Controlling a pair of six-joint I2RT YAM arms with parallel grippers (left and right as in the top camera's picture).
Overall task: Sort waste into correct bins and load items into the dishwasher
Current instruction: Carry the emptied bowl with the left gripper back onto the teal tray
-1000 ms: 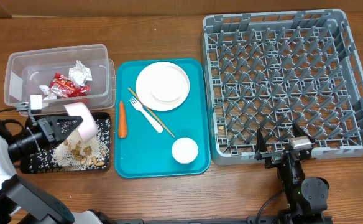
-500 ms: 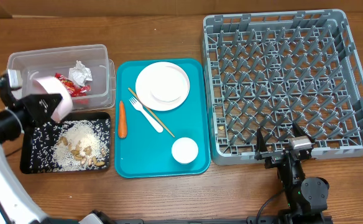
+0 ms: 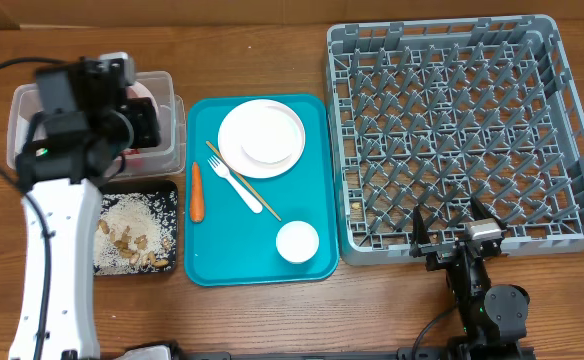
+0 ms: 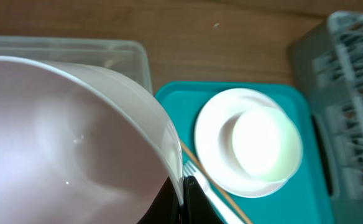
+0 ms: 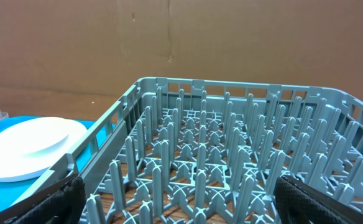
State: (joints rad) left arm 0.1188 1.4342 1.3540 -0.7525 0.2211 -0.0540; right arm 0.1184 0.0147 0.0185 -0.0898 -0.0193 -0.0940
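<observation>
Overhead view first: left fingers [image 3: 144, 122] are hanging over the clear tub [image 3: 32, 100], pinching a pink bowl [image 3: 146, 92]. Rice and nut scraps [image 3: 127, 238] are lying in the black tray [image 3: 175, 230] — the carrot [image 3: 197, 192], plate [image 3: 261, 137], fork [image 3: 240, 190] and chopstick [image 3: 269, 207] are sitting on the teal tray [image 3: 312, 180]. Right fingers [image 3: 419, 228] are standing spread at the near edge of the dish rack [image 3: 452, 120]. Left wrist view is showing the bowl's rim clamped. Right wrist view is facing the rack's pegs, fingers wide apart.

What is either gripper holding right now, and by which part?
The left gripper is shut on the pale pink bowl, pinching its rim. The right gripper is open and holds nothing.
</observation>
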